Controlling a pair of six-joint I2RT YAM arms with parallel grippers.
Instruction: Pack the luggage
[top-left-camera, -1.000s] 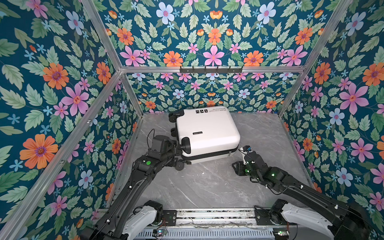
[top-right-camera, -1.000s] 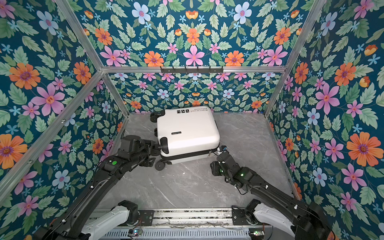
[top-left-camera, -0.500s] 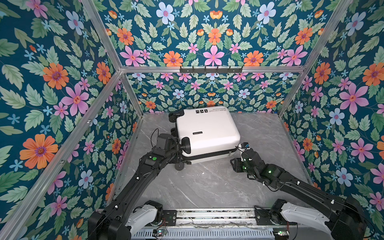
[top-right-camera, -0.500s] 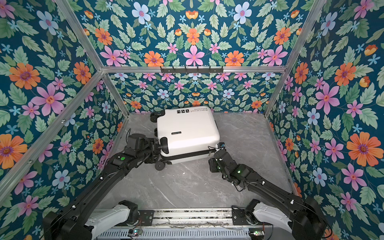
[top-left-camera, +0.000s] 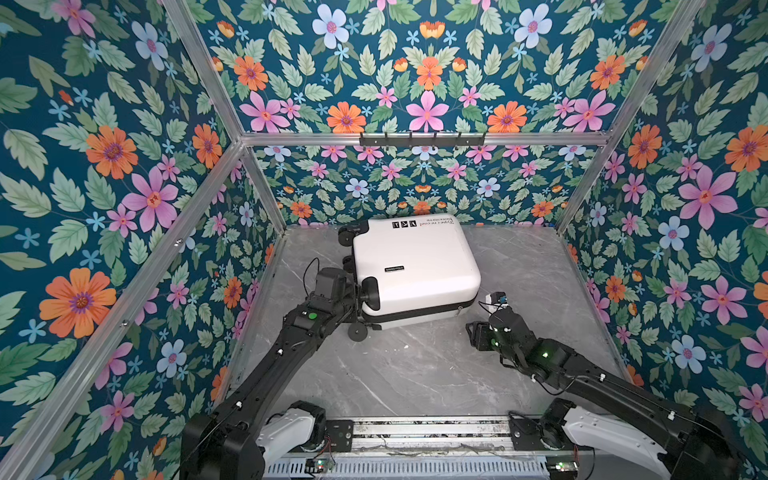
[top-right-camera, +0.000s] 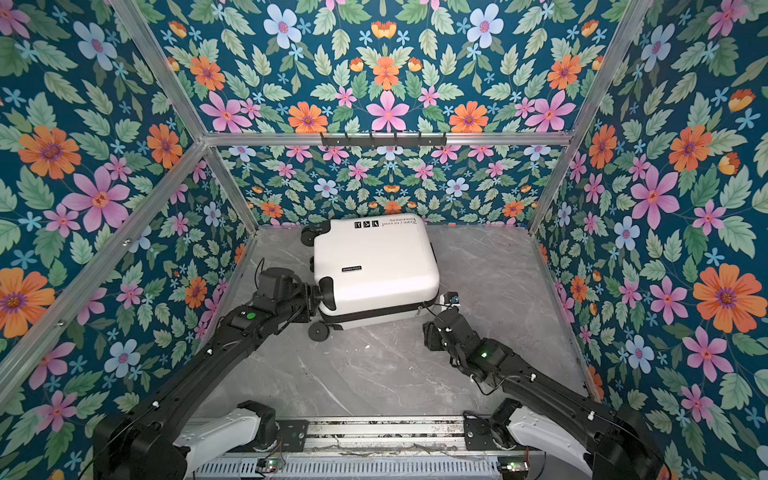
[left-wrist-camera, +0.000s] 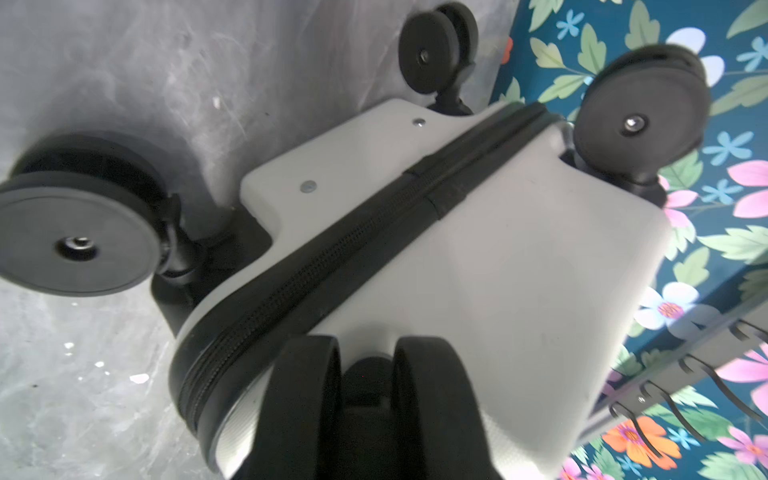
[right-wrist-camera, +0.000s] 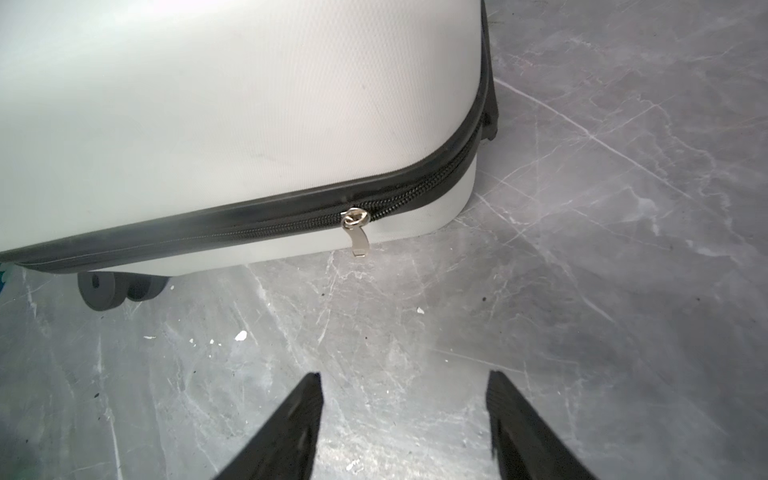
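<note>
Luggage (top-left-camera: 411, 266) lies flat on the grey floor (top-left-camera: 415, 374) close to the back wall, lid down, with its wheels toward the left arm. Its zipper pull (right-wrist-camera: 356, 232) hangs on the near side, just short of a corner; whether the zipper is fully run I cannot tell. No loose things to pack show anywhere, so filling seems done and zipping shut looks like what is left. The right gripper (right-wrist-camera: 404, 374) stands open and empty, near the pull but apart from it. The left gripper (top-left-camera: 354, 296) is at a twin wheel (left-wrist-camera: 303, 399); its jaws have closed and most likely grip it.
</note>
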